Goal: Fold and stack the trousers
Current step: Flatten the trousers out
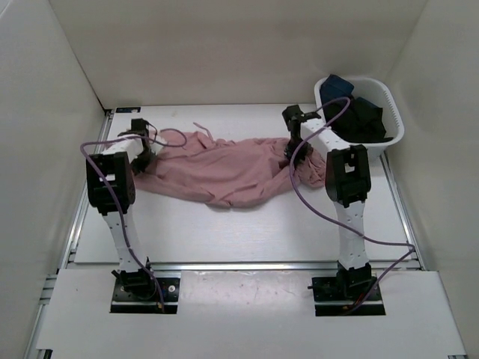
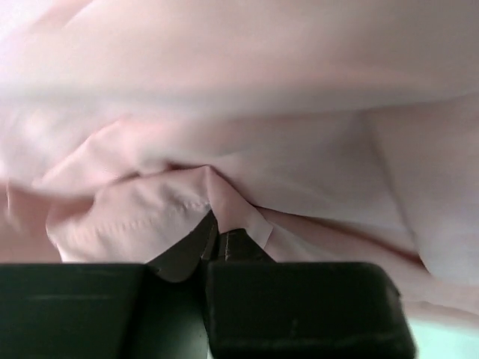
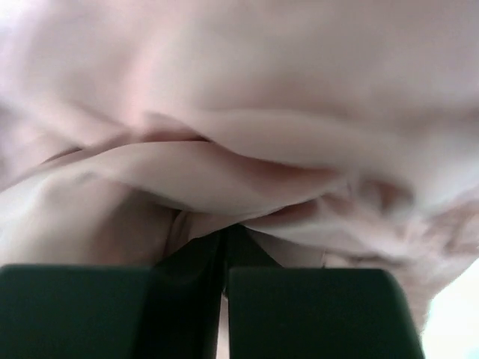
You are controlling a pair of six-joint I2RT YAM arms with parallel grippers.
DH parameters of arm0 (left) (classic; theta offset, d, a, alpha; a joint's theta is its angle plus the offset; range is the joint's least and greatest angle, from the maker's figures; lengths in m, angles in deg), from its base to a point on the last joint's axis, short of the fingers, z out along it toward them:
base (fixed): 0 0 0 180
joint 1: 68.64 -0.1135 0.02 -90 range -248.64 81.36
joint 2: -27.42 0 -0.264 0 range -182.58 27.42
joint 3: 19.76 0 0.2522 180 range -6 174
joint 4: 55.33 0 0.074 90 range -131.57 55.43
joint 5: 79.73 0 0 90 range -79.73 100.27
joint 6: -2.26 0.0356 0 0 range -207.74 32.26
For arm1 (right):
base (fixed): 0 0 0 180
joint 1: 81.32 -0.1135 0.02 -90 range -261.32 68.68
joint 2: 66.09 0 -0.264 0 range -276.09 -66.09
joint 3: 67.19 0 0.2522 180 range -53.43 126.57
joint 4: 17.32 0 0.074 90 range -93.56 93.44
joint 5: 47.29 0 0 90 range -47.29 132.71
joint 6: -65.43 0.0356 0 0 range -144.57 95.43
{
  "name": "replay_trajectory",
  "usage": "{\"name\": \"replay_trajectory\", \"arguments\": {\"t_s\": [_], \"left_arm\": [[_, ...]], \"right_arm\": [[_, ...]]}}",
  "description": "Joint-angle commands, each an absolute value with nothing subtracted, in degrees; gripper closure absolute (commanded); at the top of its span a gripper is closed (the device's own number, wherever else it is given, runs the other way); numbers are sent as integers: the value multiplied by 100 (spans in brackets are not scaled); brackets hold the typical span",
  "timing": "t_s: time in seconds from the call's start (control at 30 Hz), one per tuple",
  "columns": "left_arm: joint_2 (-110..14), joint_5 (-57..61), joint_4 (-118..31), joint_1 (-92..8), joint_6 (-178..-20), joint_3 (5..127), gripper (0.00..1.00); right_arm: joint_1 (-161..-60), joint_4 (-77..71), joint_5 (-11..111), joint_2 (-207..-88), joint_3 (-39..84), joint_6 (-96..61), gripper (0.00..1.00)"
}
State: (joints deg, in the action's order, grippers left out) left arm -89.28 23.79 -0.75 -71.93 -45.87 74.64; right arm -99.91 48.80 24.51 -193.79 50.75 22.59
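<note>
Pink trousers [image 1: 224,168] sprawled crumpled seen from above, only wrist views show left jaws, right jaws clamped on folds

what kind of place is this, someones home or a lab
Probably a lab test cell: plain white panels box in the table, aluminium rails frame it, and two robot arms are bolted at its near edge.

Beyond my left jaws the trousers [image 2: 299,172] blur and run off every edge; same beyond my right jaws. From above, I can't see either pair's tips, buried in cloth.
</note>
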Motion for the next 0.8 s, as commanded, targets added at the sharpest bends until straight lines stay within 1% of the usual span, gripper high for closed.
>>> {"name": "replay_trajectory", "arguments": {"t_s": [0.0,0.07,0.13,0.23,0.27,0.33,0.43,0.53,0.57,0.6,0.67,0.7,0.73,0.77], "left_arm": [[-9431,2337,-914,-7479,-4793,8424,86],[-9344,2337,-756,-7541,-4793,9066,86],[-9046,2163,-363,-7681,-4793,9513,86],[-8545,1986,-106,-7909,-4845,9595,86],[-8169,1985,-105,-7989,-4793,9534,86],[-7841,1924,-52,-8156,-4740,9533,86],[-7436,1924,61,-8490,-4669,9752,86],[-7129,2047,184,-8744,-4467,10042,86],[-7050,2047,185,-8850,-4415,10122,86],[-6918,2047,263,-9086,-4310,10192,86],[-6733,2108,316,-9568,-4039,10114,86],[-6602,2056,317,-9728,-3924,9687,86],[-6261,1995,317,-9886,-3792,9370,86],[-6075,1855,317,-10018,-3503,9010,86]], "right_arm": [[-9803,5023,2222,-19450,6458,2088,100],[-9732,5023,2292,-19284,6689,2087,100],[-9600,4910,2511,-18749,6375,2026,100],[-9600,4909,2513,-17853,5900,1894,100],[-9600,4839,2565,-17415,5524,1894,100],[-9600,4768,2566,-17035,5223,1727,100],[-9469,4943,2347,-16524,5098,1604,100],[-9153,5119,2214,-16006,5037,1533,100],[-8943,5120,2214,-15665,4976,1533,100],[-8854,5120,2214,-15479,4801,1481,100],[-8625,5269,2056,-14901,4537,1481,100],[-8537,5348,2056,-14680,4344,1481,100],[-8388,5488,2056,-14469,3777,1568,100],[-8317,5541,2056,-14005,3415,1655,100]]}}
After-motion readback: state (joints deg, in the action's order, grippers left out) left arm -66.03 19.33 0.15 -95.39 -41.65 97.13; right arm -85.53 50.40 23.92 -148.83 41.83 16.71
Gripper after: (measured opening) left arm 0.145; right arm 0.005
